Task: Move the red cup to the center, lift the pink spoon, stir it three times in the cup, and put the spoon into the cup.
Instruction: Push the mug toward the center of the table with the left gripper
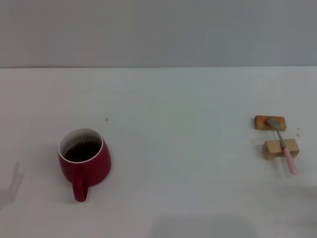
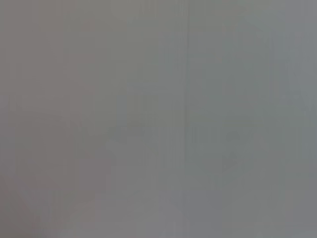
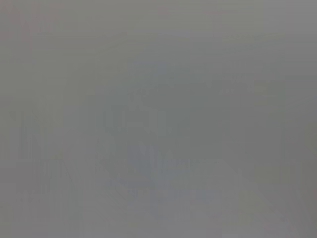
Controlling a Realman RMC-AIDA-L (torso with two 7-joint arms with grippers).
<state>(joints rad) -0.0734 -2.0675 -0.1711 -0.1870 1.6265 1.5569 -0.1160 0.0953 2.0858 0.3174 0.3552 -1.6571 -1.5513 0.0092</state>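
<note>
1. The white tabletop (image 1: 178, 163) spreads wide before me, and its middle is bare. Neither of my grippers appears in the head view, and both wrist views give only flat grey, so I cannot tell whether either one is released or clenched.
2. The red cup (image 1: 85, 161) stands upright on my left side, well apart from the centre, its loop handle turned toward me and dark liquid inside. I judge it heavy for its size, rigid, glazed and somewhat slippery, and it will chip if knocked. The liquid will slosh, so I would slide or carry it level, taking hold across the handle or over the rim wall.
3. Two tan wooden blocks (image 1: 280, 148) lie far to my right, one behind the other.
4. The pink spoon (image 1: 284, 146) rests across both blocks, grey bowl on the farther one, pale handle overhanging the nearer toward me. It looks light, stiff and thin; the raised pink handle is where I would pinch it, since there is room beneath.
</note>
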